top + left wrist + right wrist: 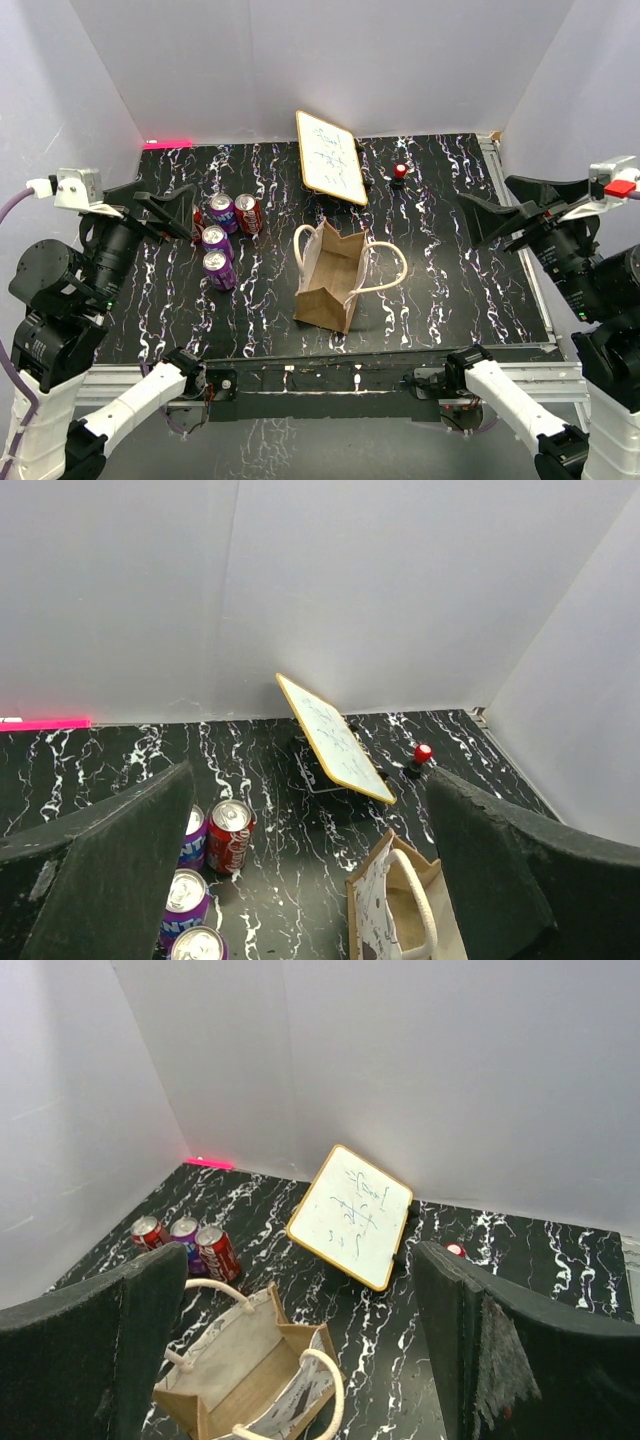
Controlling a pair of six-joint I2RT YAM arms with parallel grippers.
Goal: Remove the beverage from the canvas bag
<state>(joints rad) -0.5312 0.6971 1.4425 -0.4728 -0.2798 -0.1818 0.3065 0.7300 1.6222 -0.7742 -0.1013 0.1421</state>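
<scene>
On the left, my left tool (310, 775) hung above the surface (450, 280) with its jaws spread wide and nothing between them. Just right of it stood a tight cluster of cans (221, 212), purple and red, upright and touching one another, well apart from the bag.

The bag (330, 275) sat near the middle of the surface, close to the near edge. It seemed to stand with its mouth facing up. Its long axis ran from near to far, the far end leaning a little to the right. It was tan-brown outside and paler within, with a printed white panel on one long side. Its two cream handles (303, 250) looped out from the long sides, one left and one right. There was nothing at its bottom.

Behind the bag a wood-framed board (330, 157) stood tilted near the back wall (400, 60), apart from the bag. A small red knob (400, 171) sat just right of the board.

Bare surface ran from the bag to the right edge. There my right tool (300, 1252) hung, jaws likewise wide apart and holding nothing.
</scene>
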